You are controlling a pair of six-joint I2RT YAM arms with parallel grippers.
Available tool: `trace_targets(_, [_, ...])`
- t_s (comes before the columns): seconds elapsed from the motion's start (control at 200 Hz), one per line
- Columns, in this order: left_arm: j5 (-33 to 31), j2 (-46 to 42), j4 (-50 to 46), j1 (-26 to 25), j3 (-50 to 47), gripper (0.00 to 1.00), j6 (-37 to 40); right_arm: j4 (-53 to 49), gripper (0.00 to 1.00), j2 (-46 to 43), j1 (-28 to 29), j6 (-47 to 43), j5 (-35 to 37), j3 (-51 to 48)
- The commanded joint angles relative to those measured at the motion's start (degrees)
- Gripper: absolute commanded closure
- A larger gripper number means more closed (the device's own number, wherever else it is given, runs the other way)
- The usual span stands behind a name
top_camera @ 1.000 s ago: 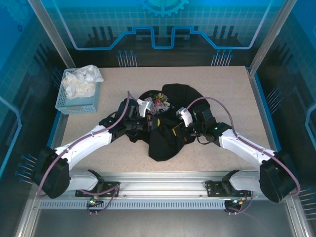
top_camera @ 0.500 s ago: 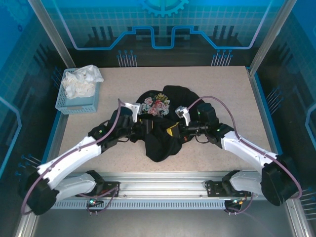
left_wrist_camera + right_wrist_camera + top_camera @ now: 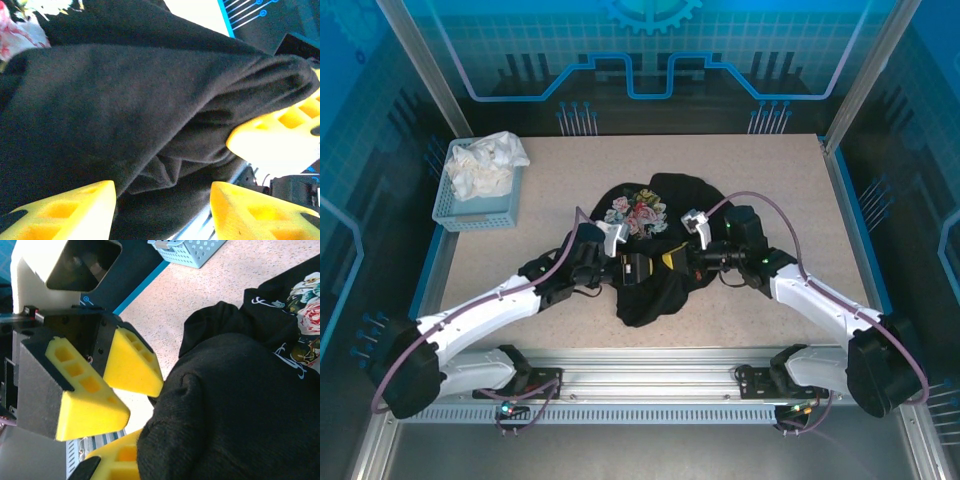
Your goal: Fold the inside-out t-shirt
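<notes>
The inside-out t-shirt (image 3: 655,285) lies bunched in a black heap at the table's middle, its floral print (image 3: 638,212) facing up at the far side. My left gripper (image 3: 632,268) is at the heap's left flank. In the left wrist view it (image 3: 162,192) stands open, with a black fold (image 3: 150,115) lying ahead of its yellow fingers. My right gripper (image 3: 672,262) faces it from the right, shut on a bunch of the shirt (image 3: 225,410). Cloth drapes over its lower finger (image 3: 112,460) and hides the other. The left gripper (image 3: 142,400) shows there with its fingers apart.
A blue basket (image 3: 455,205) holding a white cloth (image 3: 485,162) stands at the back left. An aluminium rail (image 3: 640,385) runs along the near edge, and blue side walls (image 3: 850,200) border the speckled tabletop (image 3: 770,180).
My left gripper has opened and let go of the shirt near the print. It then moved nearer and right, toward the right gripper. The print now lies uncovered.
</notes>
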Motion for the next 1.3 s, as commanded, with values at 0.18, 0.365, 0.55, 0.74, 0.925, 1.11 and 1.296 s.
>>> trace_targets(0.18, [2.64, 4.43, 9.17, -0.74, -0.87, 0.43, -2.97, 2.55, 1.0, -1.13, -0.92, 1.91, 0.21, -0.61])
trace_targets(0.365, [0.41, 7.62, 9.1, -0.24, 0.18, 0.55, -1.69, 2.55, 1.0, -1.88, -0.95, 2.19, 0.37, -0.9])
trace_targets(0.55, [2.24, 9.76, 13.34, 1.62, 0.09, 0.72, -2.0, 2.99, 1.0, -3.02, -1.08, 2.06, 0.21, -2.05])
trace_targets(0.74, [7.92, 6.78, 18.17, 5.93, -1.57, 1.0, 2.61, 1.52, 0.99, -5.57, -1.93, 1.74, 0.78, -3.37])
trace_targets(0.925, [13.03, -8.2, 21.51, 7.46, -7.65, 1.0, 13.56, 6.32, 0.87, -7.63, -3.26, 6.59, 0.78, -5.4])
trace_targets(1.11, [13.63, -13.67, 23.88, 7.47, -11.2, 1.0, 19.37, -6.37, 0.68, -5.29, 0.2, 0.66, 8.67, 0.23])
trace_targets(1.296, [13.8, -13.28, 20.61, 7.47, -10.52, 1.0, 23.33, -17.17, 0.51, -8.56, 6.22, -10.87, 18.3, 4.22])
